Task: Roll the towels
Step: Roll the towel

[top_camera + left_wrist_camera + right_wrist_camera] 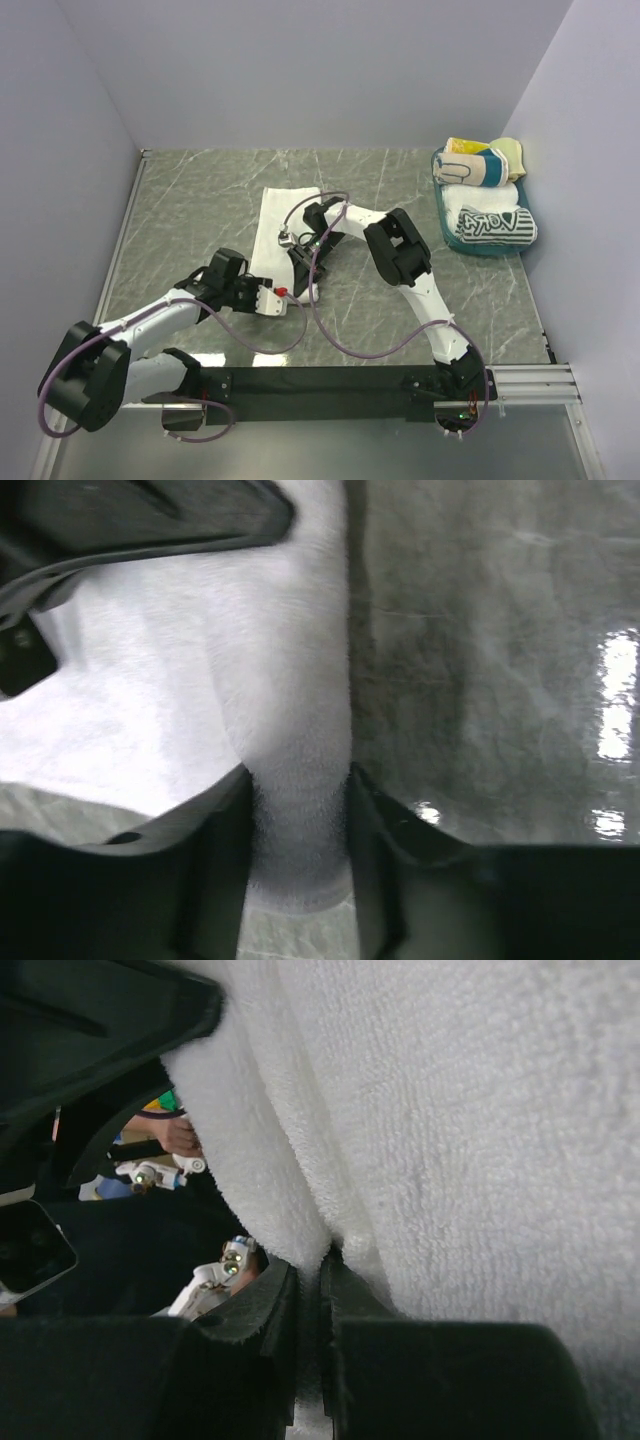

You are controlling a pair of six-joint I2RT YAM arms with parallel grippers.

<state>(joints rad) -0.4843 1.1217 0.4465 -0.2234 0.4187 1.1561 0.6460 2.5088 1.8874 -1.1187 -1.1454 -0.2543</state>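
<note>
Top external: the white towel lies flat, well apart from the teal tray holding the rolled towels. The left gripper and right gripper meet at the towel end farthest from that tray.

Left wrist: jaws closing on a bunched ridge of the white towel.

Right wrist: jaws pressed nearly together, pinching a thin fold of the white towel.

The cloth looks light, limp and grippy rather than slick, so it would likely sag or unroll. It is best held at the edge, both ends evenly.
</note>
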